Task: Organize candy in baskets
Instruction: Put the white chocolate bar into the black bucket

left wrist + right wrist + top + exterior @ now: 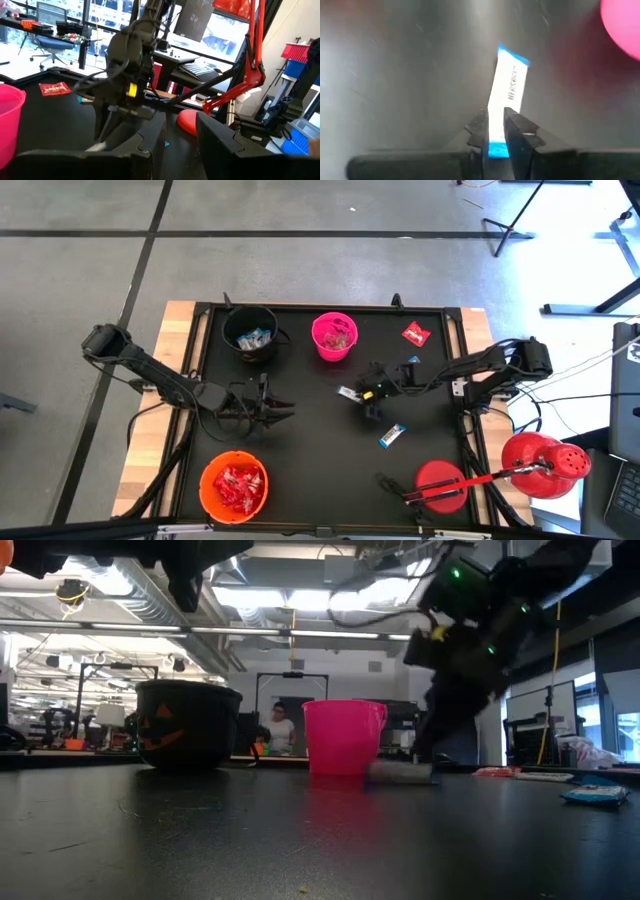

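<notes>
right pincer (494, 131) is down at the desk (320, 470) mid-area, fingers pinched narrow on the near end of a blue-and-white bar (506, 97); in the high view the same bar (349, 393) lies just below the pink bucket (334, 336). grip looks to catch only the end of the wrapper, not the middle.

risks, as i judge them: end grip means the bar could swing or slip out on lift, esp. w/ a slick wrapper. fingers look to sit on the desk surface, so they may scrape or drag the bar instead of lifting it. pink bucket is close, so a low carry could clip its rim.

bar's long axis runs straight away from the pincer in the wrist view, blue tip pointing off toward the pink blur; in the high view it lies roughly across the desk, left-right w/ a slight tilt.

left pincer (272, 412) hovers left of centre, fingers part open, nothing seen between them.

farther out: second blue-and-white bar (394, 436) lies loose toward the front right, red packet (416, 333) at the back right. orange bucket (234, 485) at front left holds red sweets, black bucket (250, 332) at back left holds blue-white ones, pink bucket has a few dark/red bits.
</notes>
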